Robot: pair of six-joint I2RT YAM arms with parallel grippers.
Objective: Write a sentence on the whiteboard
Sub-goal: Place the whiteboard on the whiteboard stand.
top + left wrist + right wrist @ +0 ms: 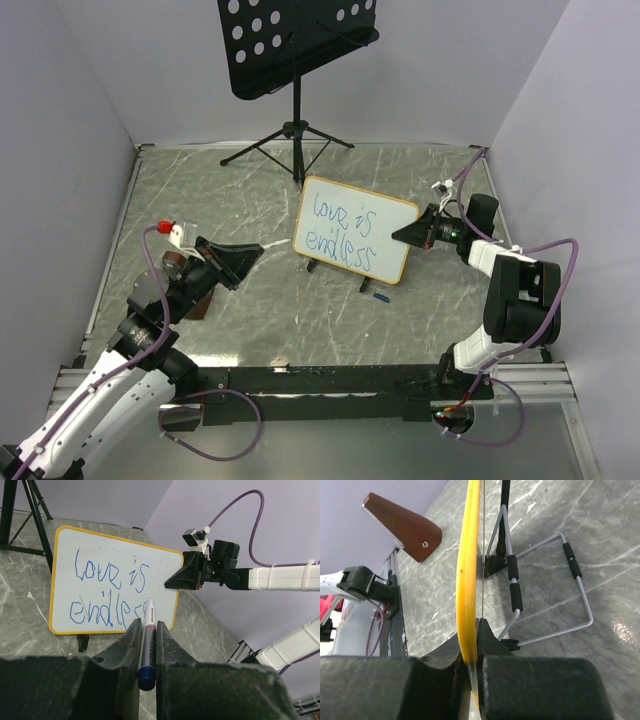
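The whiteboard [388, 222] stands tilted on its wire stand at mid-table, with a yellowish frame. The sentence [340, 228], "love is endless", runs across it in blue on two lines, also readable in the left wrist view [107, 592]. My right gripper [402, 236] is shut on the whiteboard's right edge; the frame [468, 555] passes between its jaws [474, 625]. My left gripper [258, 252] is shut on a silver marker [146, 640] with a blue end. Its tip points at the board from the left, a short way off it.
A black perforated music stand [298, 40] on a tripod rises behind the board. A small blue cap [380, 296] lies on the table in front of the board. A brown block [405, 527] sits near the left arm. Walls enclose the table on three sides.
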